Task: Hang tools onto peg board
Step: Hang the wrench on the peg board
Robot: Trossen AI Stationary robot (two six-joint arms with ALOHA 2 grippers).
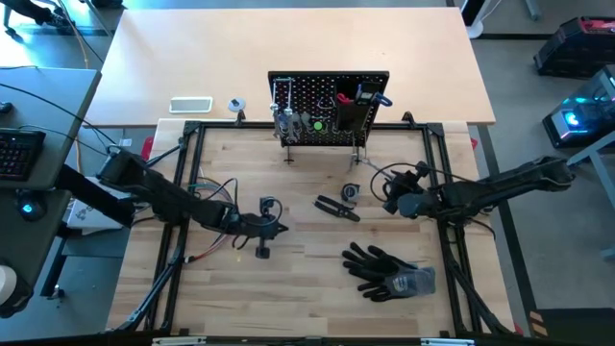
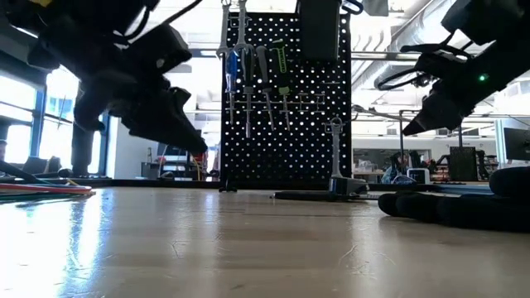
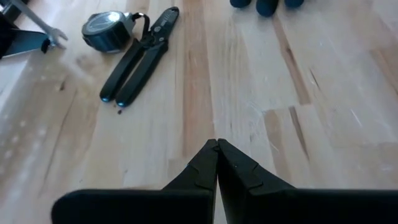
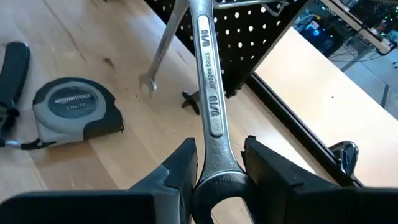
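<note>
Right gripper is clamped on a silver wrench, held up off the bench in front of the peg board, shaft pointing at the board's lower right part. Peg board stands at the bench's far edge, centre. In the way near that approach: a second, thinner wrench already hanging low on the board, its open end just above the wood, and a grey tape measure on the bench just beside the gripper. Left gripper is clenched on nothing, low over bare wood in the left-centre of the bench. Ahead of it lies one pair of black pliers, touching the tape measure at the head end. Count on the bench: one pliers, one tape measure, one pair of black gloves toward the near right, one bundle of coloured wires at the left edge. On the board, low view: about five hanging tools, including a blue and a green handle, plus the low wrench; the black bin is at upper right. Exact tool count is hard to make out, they overlap from above and are backlit from the low camera. The held wrench's far end is cut off in the wrist view.
</note>
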